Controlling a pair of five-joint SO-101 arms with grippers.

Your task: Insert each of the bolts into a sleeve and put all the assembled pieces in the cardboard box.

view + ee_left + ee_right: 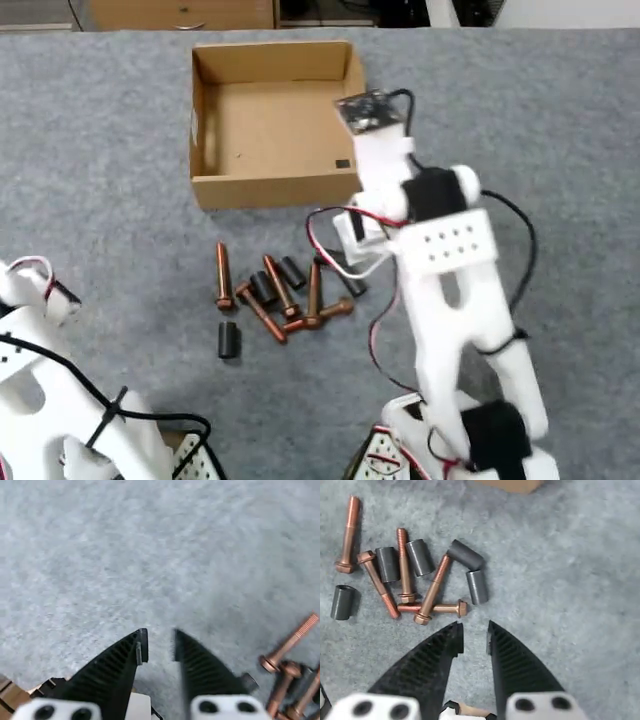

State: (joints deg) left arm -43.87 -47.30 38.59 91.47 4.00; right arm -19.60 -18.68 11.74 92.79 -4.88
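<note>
The open cardboard box (270,188) stands at the back of the grey mat and holds nothing. In front of it lies a loose pile of several copper bolts (283,288) and black sleeves (262,288); none is joined. One bolt (223,275) and one sleeve (229,339) lie apart at the pile's left. My right gripper (473,638) hovers just beside the pile, slightly open and empty, nearest a short sleeve (477,586) and a bolt (437,608). My left gripper (160,647) is slightly open and empty over bare mat, with bolts (289,645) off to one side.
The right arm (445,245) rises from the front edge and leans over the pile's right end, close to the box's front right corner. The left arm (40,380) sits low at the front left. Wooden furniture (180,14) lines the far edge.
</note>
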